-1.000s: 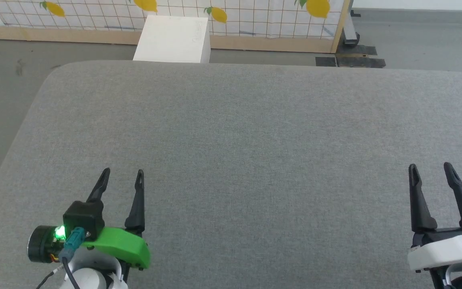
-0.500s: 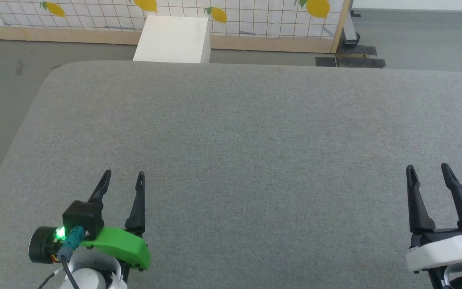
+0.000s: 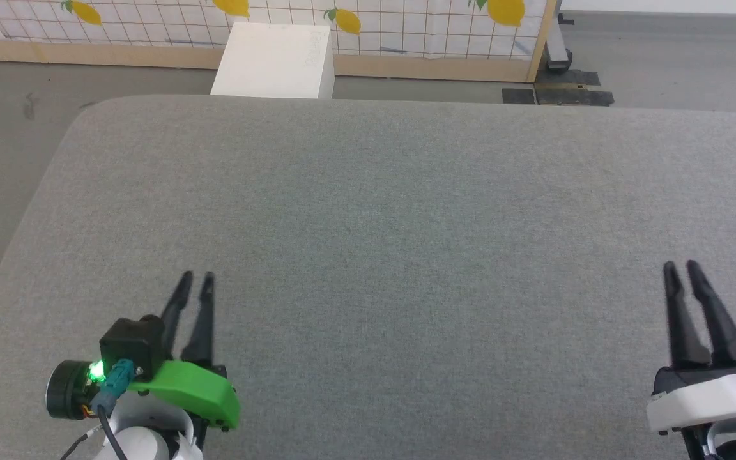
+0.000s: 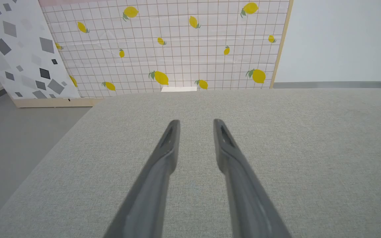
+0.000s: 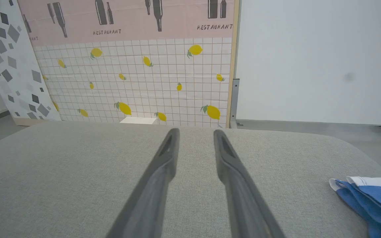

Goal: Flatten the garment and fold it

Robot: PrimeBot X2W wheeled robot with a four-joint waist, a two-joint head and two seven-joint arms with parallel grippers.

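Left pincer and right pincer hover parted and empty; blue garment lies folded at right, flattening and folding already done.

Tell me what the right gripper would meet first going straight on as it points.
Likely nothing: ahead of the right gripper the grey table looks free to its far edge; the garment lies aside.
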